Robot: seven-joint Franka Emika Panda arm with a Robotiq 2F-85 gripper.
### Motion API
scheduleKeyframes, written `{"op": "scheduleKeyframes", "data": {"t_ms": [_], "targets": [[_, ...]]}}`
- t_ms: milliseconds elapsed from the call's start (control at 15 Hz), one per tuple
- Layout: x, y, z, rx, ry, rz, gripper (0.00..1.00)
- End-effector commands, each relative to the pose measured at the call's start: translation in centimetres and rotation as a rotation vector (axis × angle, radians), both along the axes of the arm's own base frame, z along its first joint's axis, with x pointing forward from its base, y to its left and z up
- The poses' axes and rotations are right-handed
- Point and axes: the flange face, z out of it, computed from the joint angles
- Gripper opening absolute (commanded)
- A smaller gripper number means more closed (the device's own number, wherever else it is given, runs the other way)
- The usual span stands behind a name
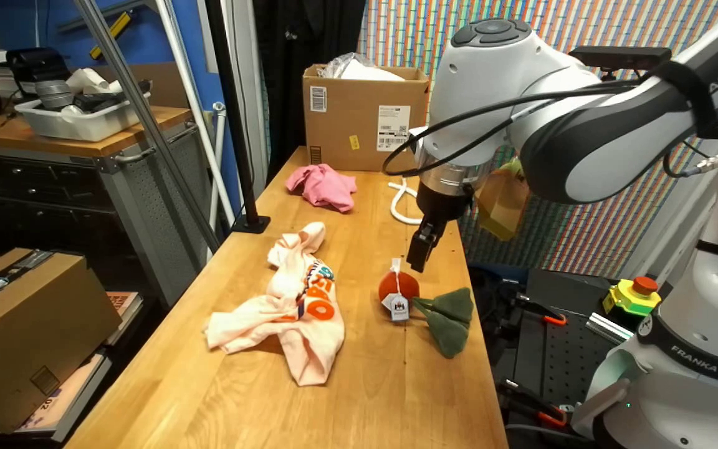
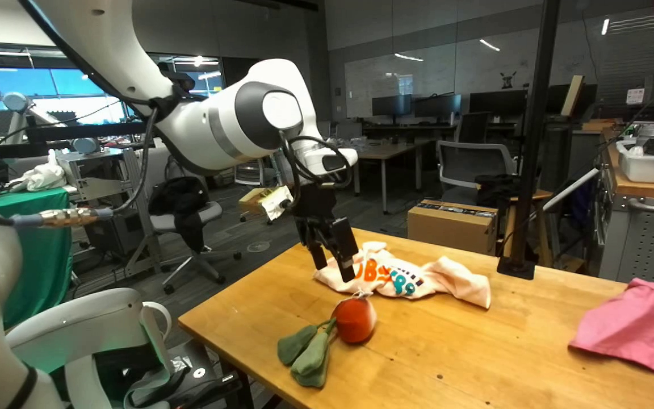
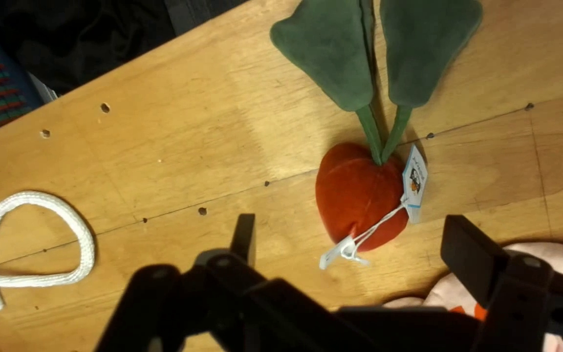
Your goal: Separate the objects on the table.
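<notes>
Table (image 1: 409,399): pale wood, running to the upper centre of the frame in an exterior view, multicoloured backdrop (image 1: 396,31) behind.
Cardboard box (image 1: 346,128): at the table's far end, upper centre there.
Plush vegetable (image 3: 359,190): on the table, red body right of centre in the wrist view, green leaves reaching the top edge, paper tag (image 3: 414,178) at its right side.
Gripper (image 3: 357,244): fingers spread wide across the lower half of the wrist view; tips above the plush vegetable in both exterior views.
Peach cloth (image 1: 284,302): crumpled, coloured lettering, left of centre in an exterior view, apart from the plush vegetable.
Pink cloth (image 1: 325,187): bunched near the cardboard box, upper left of centre.
White rope (image 3: 86,249): looped across itself, lower left of the wrist view.
</notes>
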Motion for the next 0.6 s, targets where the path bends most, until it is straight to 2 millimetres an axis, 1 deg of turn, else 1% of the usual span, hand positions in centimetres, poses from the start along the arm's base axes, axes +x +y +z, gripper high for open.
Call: {"op": "scheduleKeyframes", "data": {"t_ms": [0, 200, 267, 400, 467, 533], "targets": [[-0.5, -0.8, 6.7, -0.03, 0.055, 0.049, 1.0], [-1.5, -0.9, 13.2, -0.016, 0.067, 0.149, 1.0], [-2.2, -1.0, 15.4, -0.001, 0.07, 0.195, 1.0], [-4.0, -1.5, 19.9, 0.03, 0.071, 0.278, 1.0], [-5.0, -1.8, 21.8, 0.039, 0.075, 0.307, 1.0], [-6.0, -2.2, 23.2, 0.052, 0.073, 0.337, 1.0]]}}
